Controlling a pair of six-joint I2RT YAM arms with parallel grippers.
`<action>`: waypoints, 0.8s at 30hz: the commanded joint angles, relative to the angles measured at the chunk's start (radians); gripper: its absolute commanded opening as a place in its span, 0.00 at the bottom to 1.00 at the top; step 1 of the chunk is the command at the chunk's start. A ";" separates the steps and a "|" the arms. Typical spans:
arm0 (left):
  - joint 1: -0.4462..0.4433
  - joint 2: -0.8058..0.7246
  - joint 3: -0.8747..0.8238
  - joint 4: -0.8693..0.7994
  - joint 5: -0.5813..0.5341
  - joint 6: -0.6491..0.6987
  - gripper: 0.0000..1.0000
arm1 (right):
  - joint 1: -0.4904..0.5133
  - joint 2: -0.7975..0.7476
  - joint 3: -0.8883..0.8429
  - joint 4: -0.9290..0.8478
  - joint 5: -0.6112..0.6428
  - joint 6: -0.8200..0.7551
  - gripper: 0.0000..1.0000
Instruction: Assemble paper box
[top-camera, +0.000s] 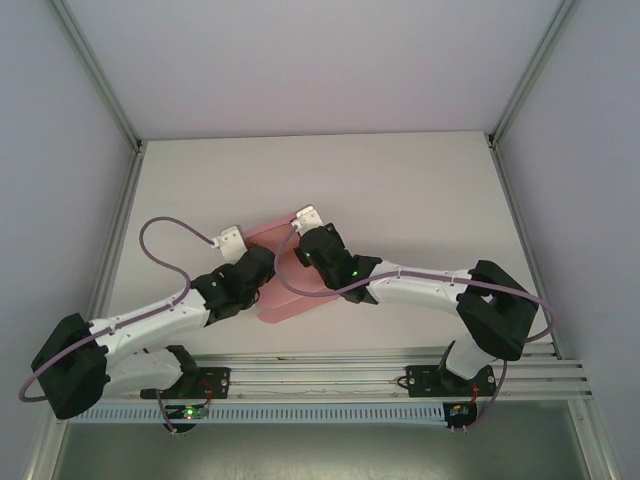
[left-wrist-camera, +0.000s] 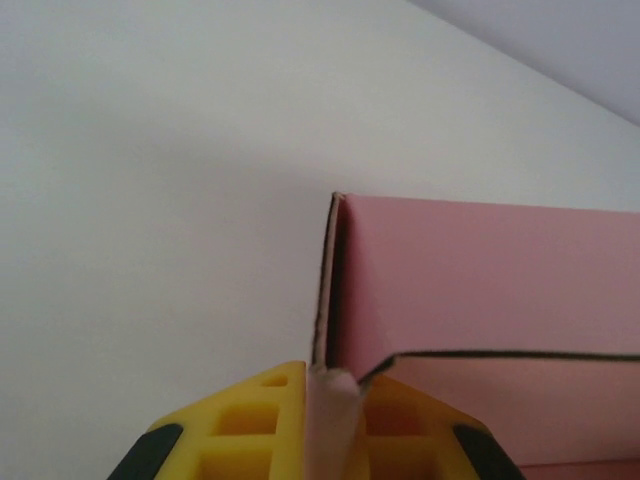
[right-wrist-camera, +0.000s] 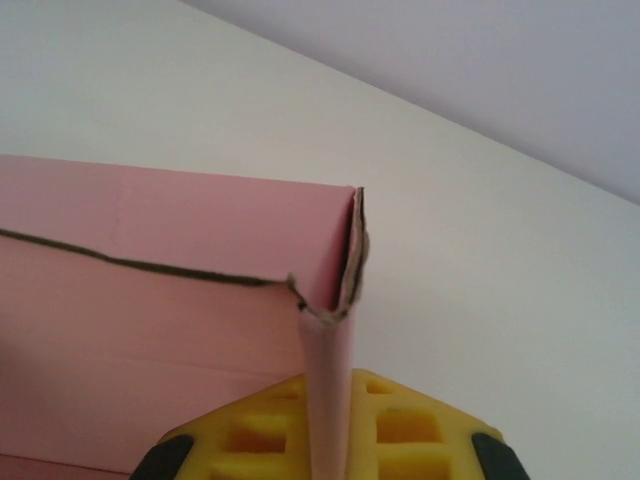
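The paper box (top-camera: 292, 304) sits mid-table (top-camera: 420, 200), held up between the two claws, its long axis running roughly nine to three. The left gripper (left-wrist-camera: 330, 405) pinches its nine o'clock corner edge and the right gripper (right-wrist-camera: 328, 400) its three o'clock one (neither is nearer), so I'd guess the next fold needs both.

- White table (top-camera: 400, 190), matte and plain, evenly lit.
- Pale grey walls (top-camera: 300, 60) on three sides.
- Aluminium posts (top-camera: 95, 70) slant up from the table's far corners.
- Slotted metal rail (top-camera: 330, 375) along the near edge.
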 joint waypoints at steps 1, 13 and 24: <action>0.054 0.024 -0.009 -0.460 -0.311 -0.260 0.00 | -0.087 -0.021 -0.020 -0.176 0.403 0.066 0.00; 0.123 0.202 0.078 -0.648 -0.346 -0.308 0.00 | -0.158 -0.106 -0.059 -0.220 0.511 0.097 0.00; 0.119 0.025 -0.094 0.017 -0.011 0.246 0.00 | -0.176 -0.120 -0.097 -0.132 0.326 0.066 0.00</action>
